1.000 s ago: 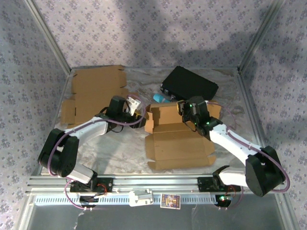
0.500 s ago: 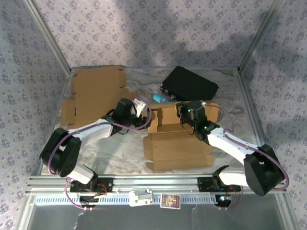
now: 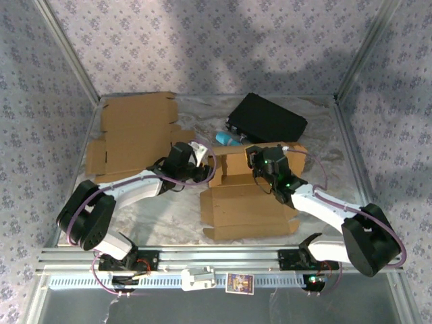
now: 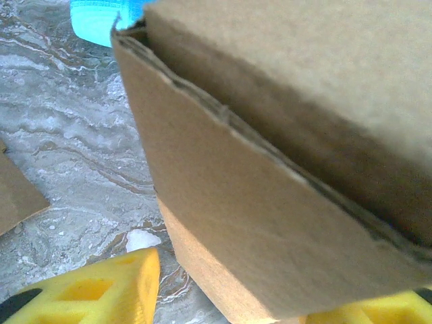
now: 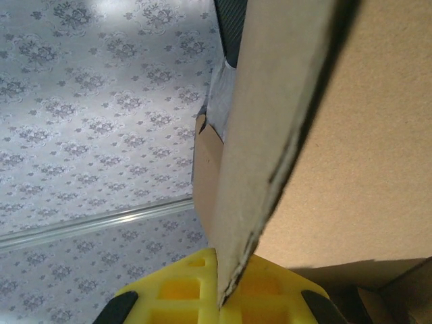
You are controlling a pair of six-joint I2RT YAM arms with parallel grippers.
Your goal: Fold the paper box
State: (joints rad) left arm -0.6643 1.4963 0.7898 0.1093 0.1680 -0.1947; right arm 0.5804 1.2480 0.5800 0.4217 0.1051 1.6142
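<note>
Step in hand: raising walls. Paper box (image 3: 250,202) mid-desk (image 3: 162,216), half-formed. Right end effector (image 5: 223,297) clamped on upright panel's edge. Left end effector (image 3: 202,160) half-open, astride left flap, seemingly not pinching. Next: press flap inward, panel held upright.

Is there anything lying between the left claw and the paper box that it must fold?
Nothing visible does. The left claw is at the left wall of the paper box, with cardboard between its yellow fingers. The blue object lies behind the box, not between them.
</note>
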